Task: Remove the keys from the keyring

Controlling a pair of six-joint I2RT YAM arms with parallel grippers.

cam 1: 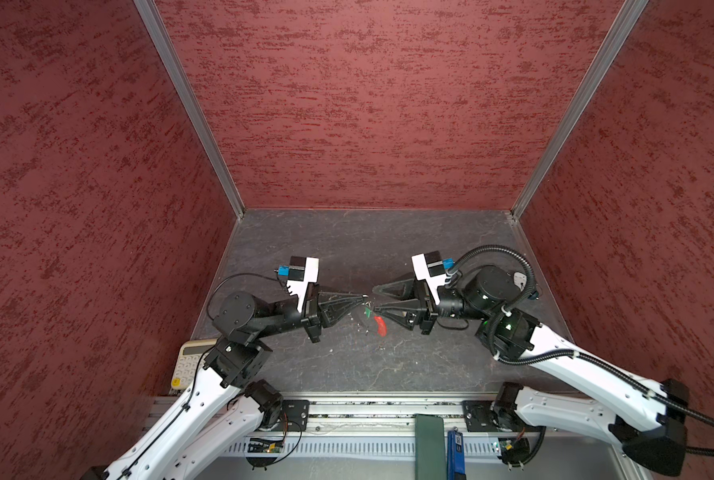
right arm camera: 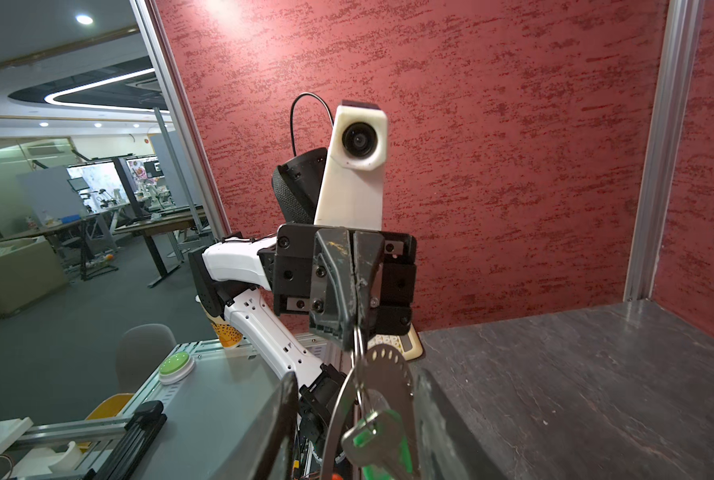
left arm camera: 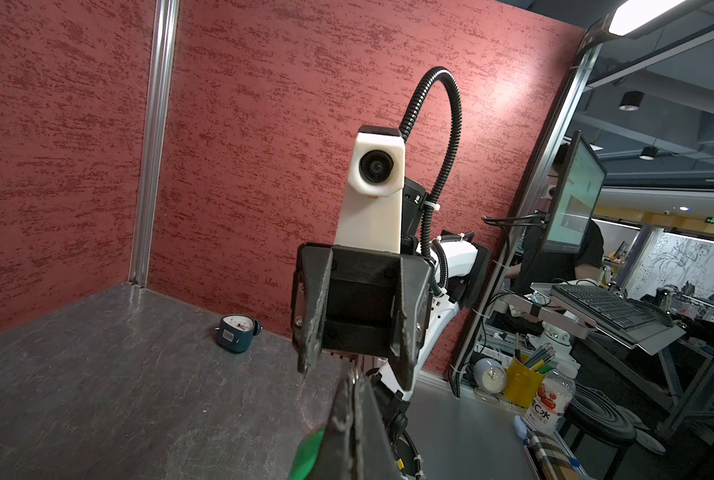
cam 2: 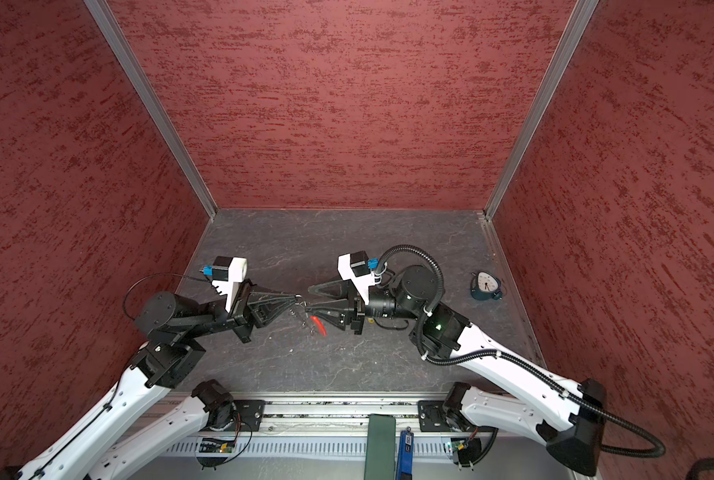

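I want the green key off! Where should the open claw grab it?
Probably pinch the green key by its flat plastic body, below its small ring, coming from the right. It hangs from the keyring that the left gripper pinches, and sits between the open fingers of the right gripper.

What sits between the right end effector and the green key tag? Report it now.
A silver key does. The green key tag hangs from the keyring right at the tips of the open right end effector. The left end effector, shut on the keyring, holds it from the opposite side, not between them.
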